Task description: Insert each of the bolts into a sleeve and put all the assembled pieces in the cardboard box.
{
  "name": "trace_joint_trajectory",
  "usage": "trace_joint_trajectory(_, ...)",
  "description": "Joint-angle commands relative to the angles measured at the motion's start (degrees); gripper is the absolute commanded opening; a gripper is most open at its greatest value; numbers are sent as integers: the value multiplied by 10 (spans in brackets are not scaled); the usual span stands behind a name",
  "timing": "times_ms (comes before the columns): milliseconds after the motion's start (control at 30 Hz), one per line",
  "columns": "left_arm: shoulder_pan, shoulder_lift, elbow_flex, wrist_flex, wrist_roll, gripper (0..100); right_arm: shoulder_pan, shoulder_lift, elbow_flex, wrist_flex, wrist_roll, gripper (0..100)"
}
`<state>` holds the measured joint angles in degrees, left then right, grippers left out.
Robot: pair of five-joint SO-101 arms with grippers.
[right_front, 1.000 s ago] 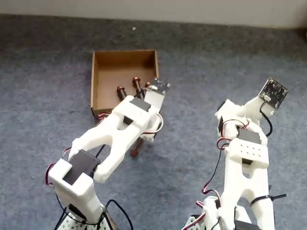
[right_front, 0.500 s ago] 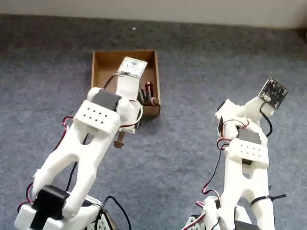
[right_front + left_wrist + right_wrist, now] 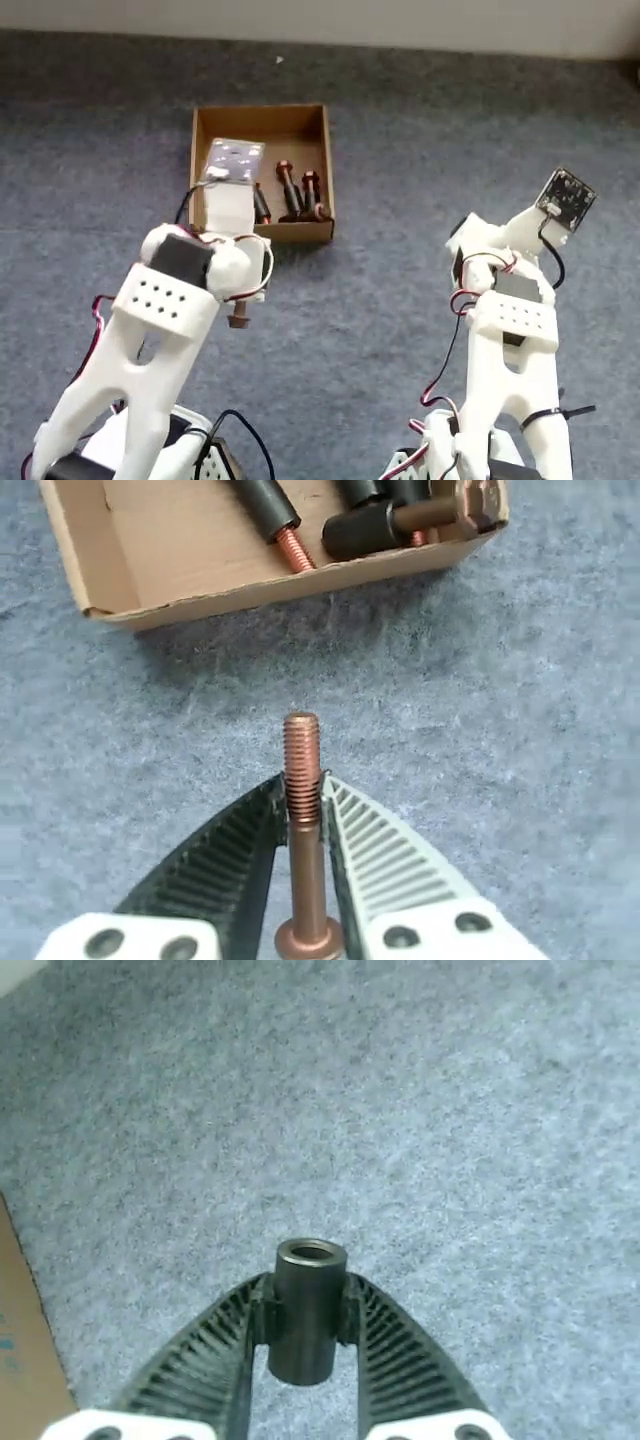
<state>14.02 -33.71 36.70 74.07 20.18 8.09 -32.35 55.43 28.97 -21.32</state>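
High view showed the left arm had swung left across the upper-centre cardboard box [image 3: 290, 140], left gripper [image 3: 301, 785] clamped on a bolt [image 3: 302, 748] below it, and the right wrist view showed the right gripper [image 3: 306, 1285] clamping a sleeve [image 3: 308, 1325], so joining likely remained.

Grey carpeted table [image 3: 420, 130] — one open cardboard box [image 3: 290, 135] on it.

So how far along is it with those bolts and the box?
Done: a few bolt-and-sleeve pieces already lie in the cardboard box. In hand: the left gripper holds a bare bolt, and the right gripper holds a black sleeve. Left: push that bolt into that sleeve, then drop the joined piece into the box.
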Motion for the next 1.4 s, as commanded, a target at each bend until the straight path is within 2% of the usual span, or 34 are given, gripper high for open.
trace_joint_trajectory(0, -25, -72, 66, -94, 177, 6, -11, -18, -6, -14, -1, 5)
trace_joint_trajectory(233, -78, -190, 222, -253, 338, 7, -11, -18, -5, -14, -1, 5)
trace_joint_trajectory(400, -97, -284, 317, -318, 365, 9, -11, -18, -5, -14, -1, 5)
trace_joint_trajectory(500, -108, -349, 359, -322, 371, 8, -11, -18, -5, -14, -1, 5)
trace_joint_trajectory(600, -116, -406, 379, -320, 423, 8, -11, -18, -5, -14, -1, 5)
trace_joint_trajectory(700, -135, -443, 385, -314, 432, 8, -11, -18, -5, -14, -1, 5)
trace_joint_trajectory(933, -179, -460, 381, -258, 498, 9, -11, -18, -5, -14, -1, 5)
trace_joint_trajectory(1100, -239, -457, 389, -256, 512, 9, -11, -18, -5, -14, -1, 5)
trace_joint_trajectory(1233, -240, -461, 414, -258, 501, 12, -11, -18, -5, -14, -1, 5)
trace_joint_trajectory(1300, -240, -461, 415, -258, 478, 53, -11, -18, -5, -14, -1, 5)
trace_joint_trajectory(1367, -239, -461, 417, -256, 475, 143, -11, -18, -5, -14, -1, 5)
